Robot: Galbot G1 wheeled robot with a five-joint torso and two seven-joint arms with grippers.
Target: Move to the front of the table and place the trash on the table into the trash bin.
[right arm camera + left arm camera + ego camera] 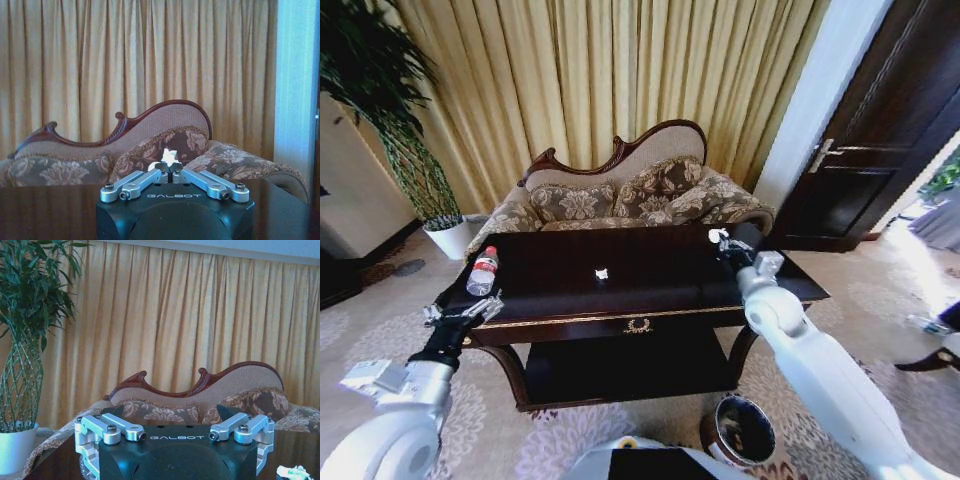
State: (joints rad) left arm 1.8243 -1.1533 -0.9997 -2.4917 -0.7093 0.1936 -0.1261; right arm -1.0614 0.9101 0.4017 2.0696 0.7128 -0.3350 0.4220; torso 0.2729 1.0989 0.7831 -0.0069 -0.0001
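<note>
The right arm reaches forward, its white forearm stretched out and the right gripper (721,238) at its far end, fingers (150,177) pinched together at the tips on a white scrap. The left arm is drawn in closer to the body, the left gripper (460,312) spread wide, nothing between its fingers (107,427).

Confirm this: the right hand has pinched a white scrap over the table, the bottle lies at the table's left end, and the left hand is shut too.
Not quite. In the left wrist view the left hand is open, its fingers spread wide. The rest holds: the right hand pinches a white scrap over the table, and the bottle lies at its left end.
</note>
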